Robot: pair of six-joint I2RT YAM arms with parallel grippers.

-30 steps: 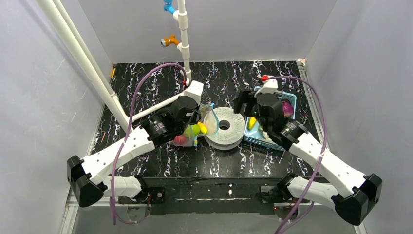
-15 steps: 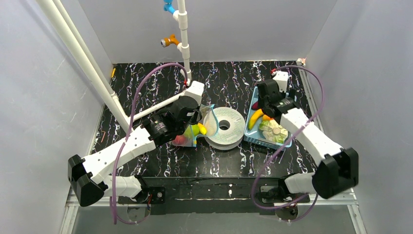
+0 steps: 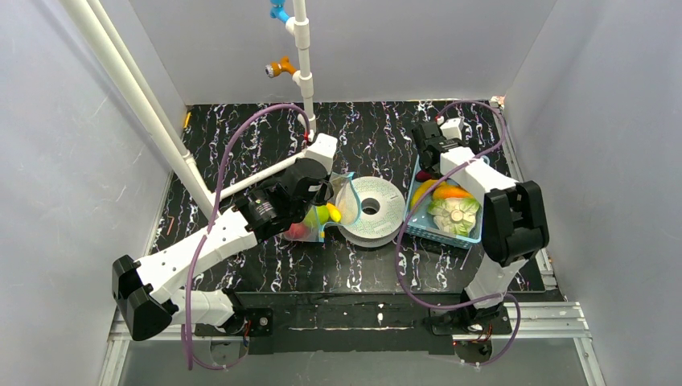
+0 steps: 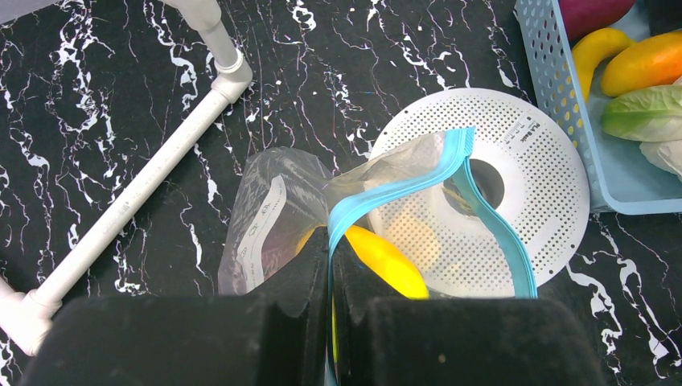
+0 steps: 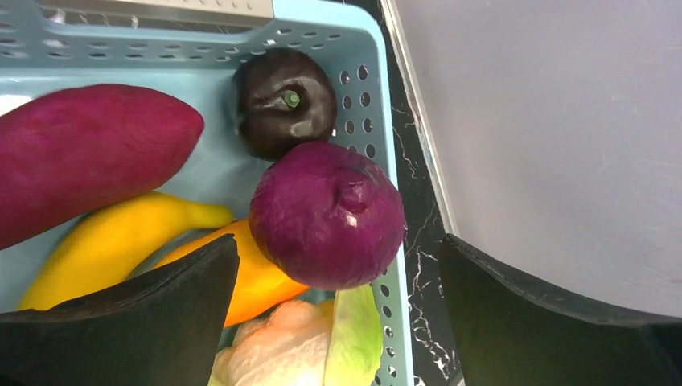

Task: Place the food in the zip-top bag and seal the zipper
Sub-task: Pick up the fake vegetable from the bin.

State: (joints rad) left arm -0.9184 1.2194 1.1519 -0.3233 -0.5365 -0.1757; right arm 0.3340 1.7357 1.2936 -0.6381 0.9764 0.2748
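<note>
The clear zip-top bag point(image 4: 273, 209) lies beside a white perforated disc, its teal zipper point(image 4: 402, 185) bowed open. My left gripper point(image 4: 331, 269) is shut on the zipper strip. Inside the bag are a yellow piece point(image 4: 386, 261), a green pear point(image 3: 320, 215) and a red apple point(image 3: 299, 231). My right gripper point(image 5: 338, 265) stands open over the far end of the light-blue basket point(image 5: 378, 80), holding nothing. Between and below its fingers sits a round purple piece point(image 5: 326, 213). The basket also holds a long purple sweet potato point(image 5: 88, 153), a banana point(image 5: 112, 241) and an orange piece point(image 5: 257, 281).
The white perforated disc point(image 3: 371, 209) lies between bag and basket, under the bag's mouth. A dark round fruit point(image 5: 285, 100) and a pale cabbage point(image 5: 322, 346) also sit in the basket. A white pipe point(image 3: 145, 104) slants across the left. The grey wall point(image 5: 563, 121) stands close to the basket's right.
My right arm has turned and moved lower and to the right, and its jaws have opened a little wider. The left arm and bag have not moved.
</note>
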